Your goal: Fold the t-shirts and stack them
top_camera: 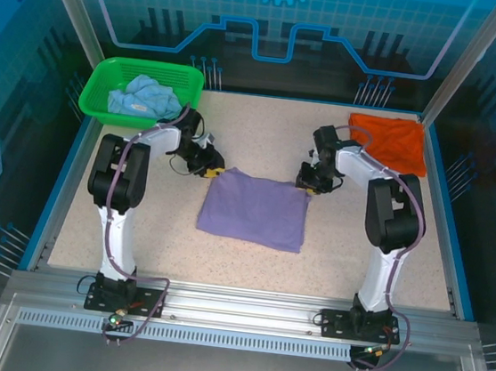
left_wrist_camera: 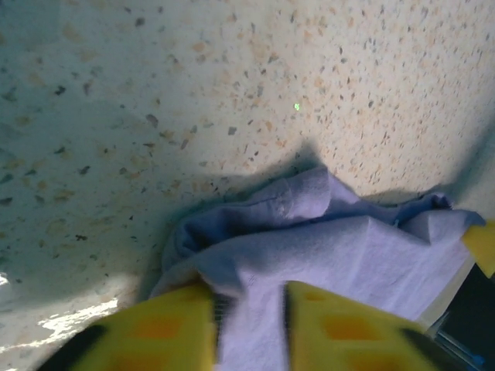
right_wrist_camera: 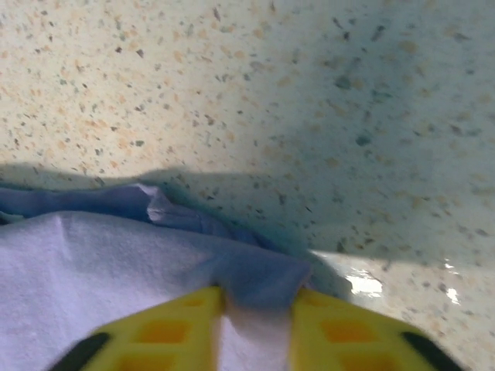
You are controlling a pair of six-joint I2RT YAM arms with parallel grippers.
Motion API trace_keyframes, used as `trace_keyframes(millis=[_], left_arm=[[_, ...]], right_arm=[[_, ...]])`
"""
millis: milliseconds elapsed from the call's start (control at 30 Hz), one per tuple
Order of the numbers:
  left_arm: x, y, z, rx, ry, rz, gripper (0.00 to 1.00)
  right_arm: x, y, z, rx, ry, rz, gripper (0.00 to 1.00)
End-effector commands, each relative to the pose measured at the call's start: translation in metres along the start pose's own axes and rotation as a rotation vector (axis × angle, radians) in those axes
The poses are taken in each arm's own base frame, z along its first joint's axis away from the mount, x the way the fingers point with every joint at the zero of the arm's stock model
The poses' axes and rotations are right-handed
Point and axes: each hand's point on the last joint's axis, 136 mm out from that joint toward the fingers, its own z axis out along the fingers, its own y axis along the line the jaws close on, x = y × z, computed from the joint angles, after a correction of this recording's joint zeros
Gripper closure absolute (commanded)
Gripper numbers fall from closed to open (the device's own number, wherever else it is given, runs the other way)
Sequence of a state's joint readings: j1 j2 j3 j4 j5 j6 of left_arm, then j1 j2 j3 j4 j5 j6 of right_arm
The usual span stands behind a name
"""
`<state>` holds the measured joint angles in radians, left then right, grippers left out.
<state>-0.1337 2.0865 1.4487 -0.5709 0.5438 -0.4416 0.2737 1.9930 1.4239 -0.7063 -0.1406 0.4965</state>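
The lavender shirt is laid flat on the table as a rough rectangle, with its far edge stretched between the 2 hands. The left hand is clamped on one far corner and the right hand on the other. In each wrist view, bunched cloth is seen pinched between the yellow fingers.

The cloth is judged to be light, soft and limp. It is expected to sag between the 2 hands when raised, and loose layers may slide apart. The corners are judged to be the best hold, provided every layer is caught.

How many layers are gripped cannot be told, since the finger bases are cut off at the bottom of both wrist views. No chest lettering can be made out, and the sleeves are tucked out of sight.

The orange shirt is seen folded just beyond the right hand. The light blue shirt is seen crumpled in the green basket beyond the left hand.
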Motion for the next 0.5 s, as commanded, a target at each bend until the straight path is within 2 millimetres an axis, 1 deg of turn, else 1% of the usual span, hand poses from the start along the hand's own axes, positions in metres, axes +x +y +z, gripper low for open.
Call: trace_keyframes(millis=[0, 33, 133, 167, 300, 433, 467], left_arm=[[-0.001, -0.016, -0.003, 0.046, 0.012, 0.043, 0.87], [-0.001, -0.019, -0.005, 0.050, 0.009, 0.051, 0.90], [0.003, -0.035, -0.020, 0.067, -0.017, 0.098, 0.98], [0.005, -0.040, -0.026, 0.073, -0.027, 0.112, 1.00], [0.013, -0.062, -0.054, 0.118, -0.089, 0.171, 1.00], [0.018, -0.083, -0.077, 0.165, -0.133, 0.226, 1.00], [0.019, -0.087, -0.079, 0.171, -0.138, 0.234, 0.99]], right_arm=[[-0.008, 0.009, -0.001, -0.056, 0.013, -0.013, 0.88], [-0.008, 0.009, -0.003, -0.060, 0.017, -0.014, 0.92], [-0.005, 0.014, -0.014, -0.084, 0.006, -0.017, 1.00], [-0.004, 0.016, -0.019, -0.094, -0.005, -0.019, 1.00], [0.005, 0.025, -0.047, -0.147, -0.059, -0.021, 1.00], [0.018, 0.017, -0.062, -0.122, -0.068, -0.021, 0.99], [0.020, 0.015, -0.065, -0.112, -0.078, -0.022, 1.00]])
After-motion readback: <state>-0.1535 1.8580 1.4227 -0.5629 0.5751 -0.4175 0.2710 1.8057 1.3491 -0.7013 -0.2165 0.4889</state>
